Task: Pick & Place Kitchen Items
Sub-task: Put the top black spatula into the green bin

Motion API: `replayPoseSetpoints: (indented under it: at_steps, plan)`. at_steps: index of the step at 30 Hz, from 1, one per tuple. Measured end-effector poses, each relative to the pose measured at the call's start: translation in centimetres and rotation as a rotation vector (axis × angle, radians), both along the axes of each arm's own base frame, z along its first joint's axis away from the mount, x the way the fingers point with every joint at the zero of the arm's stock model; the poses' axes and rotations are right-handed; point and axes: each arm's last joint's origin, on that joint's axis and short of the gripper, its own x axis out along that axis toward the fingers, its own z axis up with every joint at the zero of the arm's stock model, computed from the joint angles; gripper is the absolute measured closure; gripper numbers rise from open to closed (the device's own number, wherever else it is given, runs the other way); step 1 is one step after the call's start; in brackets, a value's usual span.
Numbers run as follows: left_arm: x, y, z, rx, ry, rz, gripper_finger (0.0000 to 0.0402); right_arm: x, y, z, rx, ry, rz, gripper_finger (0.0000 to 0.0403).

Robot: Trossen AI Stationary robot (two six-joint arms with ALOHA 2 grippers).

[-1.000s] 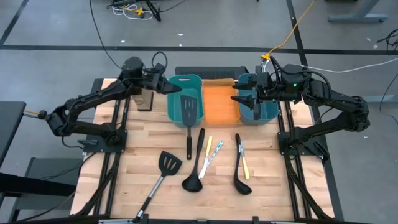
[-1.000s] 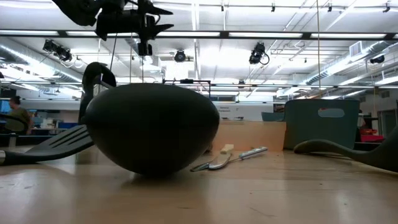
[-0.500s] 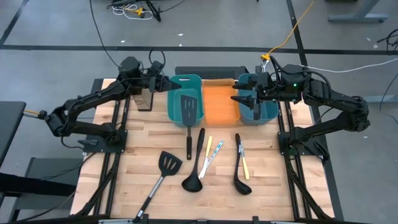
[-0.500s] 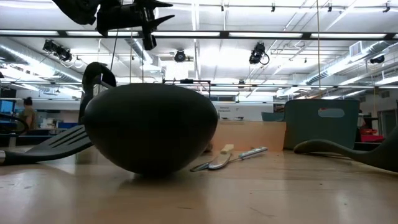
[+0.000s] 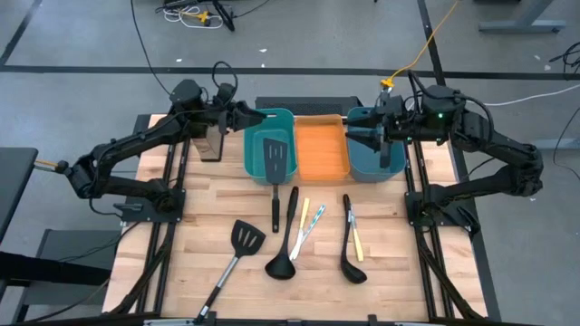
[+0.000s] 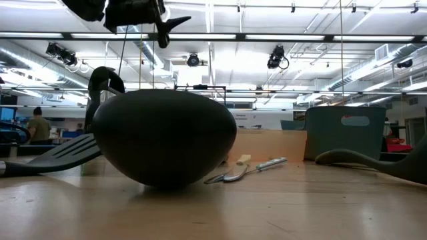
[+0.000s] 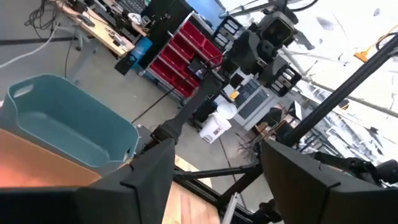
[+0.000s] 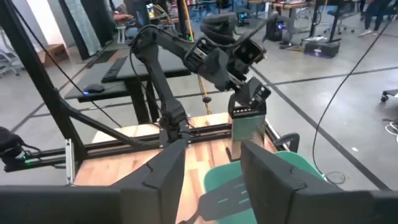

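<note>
Moved since earlier: left gripper point(image 5: 256, 115) drawn back to left teal bin's point(image 5: 256, 154) rim, fingers apart, empty; right gripper point(image 5: 355, 134) lifted over right teal bin point(image 5: 395, 161), fingers apart, empty. Slotted spatula point(image 5: 275, 166) head in left bin, handle on table point(image 5: 399, 263). Second spatula point(image 5: 237, 253), two ladles point(image 5: 283, 246), sticks point(image 5: 309, 223) on table.

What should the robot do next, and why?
Probably swing the left claw down toward the loose spatula on the table. One spatula already lies in the left teal bin, both claws hang empty by the bins, and two ladles plus a few thin sticks wait on the wood.
</note>
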Motion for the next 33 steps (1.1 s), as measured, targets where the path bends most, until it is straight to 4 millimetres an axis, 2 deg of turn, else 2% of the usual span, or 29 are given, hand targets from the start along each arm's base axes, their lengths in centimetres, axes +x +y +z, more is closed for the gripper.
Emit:
replayPoseSetpoints:
  at_steps: [4,10,15,19,24,33]
  plan:
    - [0.1,0.0,1.5,0.057,0.029,0.024,0.0158,-0.2,-0.7,-0.2,0.007,0.019,-0.011,0.0267]
    - [-0.1,-0.3,3.9,0.179,0.177,0.109,0.0171,-0.5,-1.5,-0.5,0.002,0.049,-0.008,0.0289]
    - [-0.6,-1.2,6.0,0.299,0.313,0.231,0.0172,-0.7,-2.1,-0.5,-0.007,0.048,0.002,0.0307]
    - [-0.6,-1.8,7.1,0.355,0.350,0.288,0.0172,-0.9,-2.5,-0.5,-0.018,0.049,-0.015,0.0321]
    - [-0.6,-2.1,7.0,0.355,0.402,0.353,0.0174,-0.7,-2.8,-1.1,-0.028,0.062,-0.039,0.0339]
    - [1.1,-4.8,6.4,0.388,0.455,0.370,0.0189,0.1,-3.1,-5.8,0.054,0.010,-0.049,0.0367]
